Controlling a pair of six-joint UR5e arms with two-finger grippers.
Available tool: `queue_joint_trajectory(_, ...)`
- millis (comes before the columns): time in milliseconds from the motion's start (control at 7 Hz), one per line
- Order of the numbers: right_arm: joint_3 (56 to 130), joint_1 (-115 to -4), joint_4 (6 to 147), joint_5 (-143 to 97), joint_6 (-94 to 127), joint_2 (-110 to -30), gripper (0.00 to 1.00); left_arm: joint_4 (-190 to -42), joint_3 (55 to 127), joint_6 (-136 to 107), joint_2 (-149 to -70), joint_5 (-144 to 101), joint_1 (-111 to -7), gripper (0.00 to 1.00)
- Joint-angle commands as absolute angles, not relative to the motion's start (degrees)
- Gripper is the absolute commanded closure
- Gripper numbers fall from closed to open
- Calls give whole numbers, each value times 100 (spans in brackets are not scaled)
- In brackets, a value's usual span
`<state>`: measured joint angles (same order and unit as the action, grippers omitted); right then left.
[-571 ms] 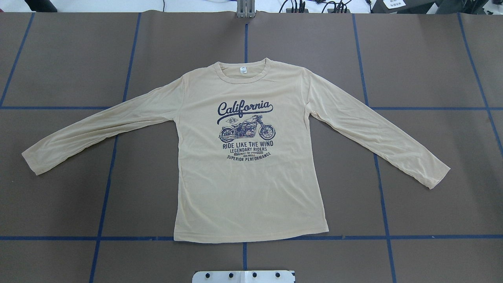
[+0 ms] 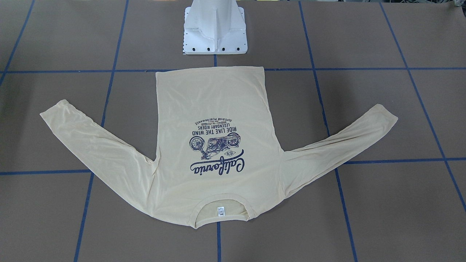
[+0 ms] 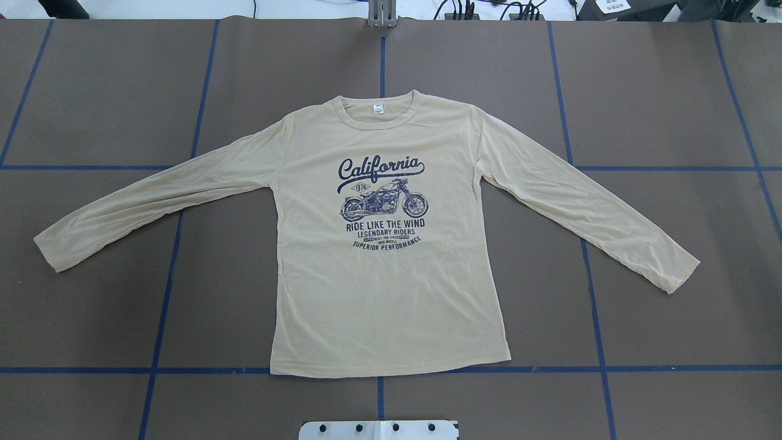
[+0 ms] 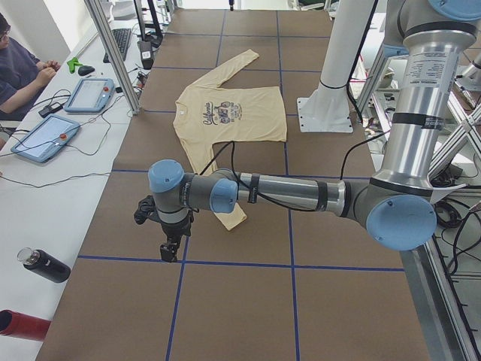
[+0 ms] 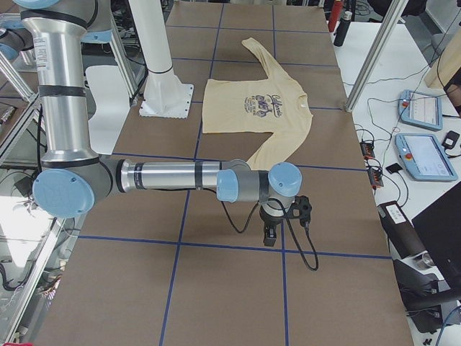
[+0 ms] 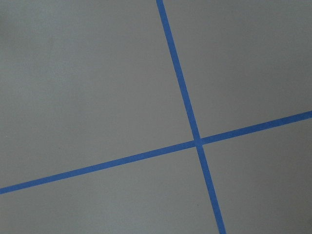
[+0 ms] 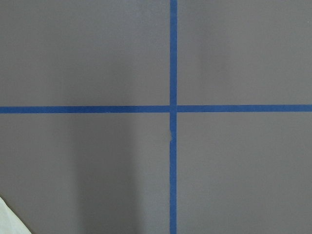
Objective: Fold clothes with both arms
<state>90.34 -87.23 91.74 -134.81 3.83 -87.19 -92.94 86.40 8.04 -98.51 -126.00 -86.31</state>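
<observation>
Nothing is folded yet: the shirt (image 3: 391, 293) is laid flat on the worktop (image 3: 672, 91), print up and sleeves spread, while the left arm (image 4: 285, 194) and right arm (image 5: 173, 175) are held clear of it, and it cannot be told whether their jaws are released or clenched.

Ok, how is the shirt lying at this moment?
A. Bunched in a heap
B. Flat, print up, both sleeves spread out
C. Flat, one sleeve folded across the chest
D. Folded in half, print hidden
B: the shirt lies flat on the table with its print facing up and its sleeves stretched out to either side, with no fold made yet.
</observation>
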Motion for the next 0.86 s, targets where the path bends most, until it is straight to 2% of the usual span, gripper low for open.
queue_joint_trajectory(0, 9079, -8510, 9132, -13465, 448, -8596, 0, -9308, 8866, 773, -10045, -12612, -8622, 0)
queue_joint_trajectory(286, 9158, -7922, 8408, -13404, 736, -8430, 0, -9578, 8895, 765, -10081, -13023, -8552, 0)
queue_joint_trajectory(714, 9184, -7358, 8157, -13465, 1176, -8481, 0, -9957, 8834, 730, -10046, -13307, -8543, 0)
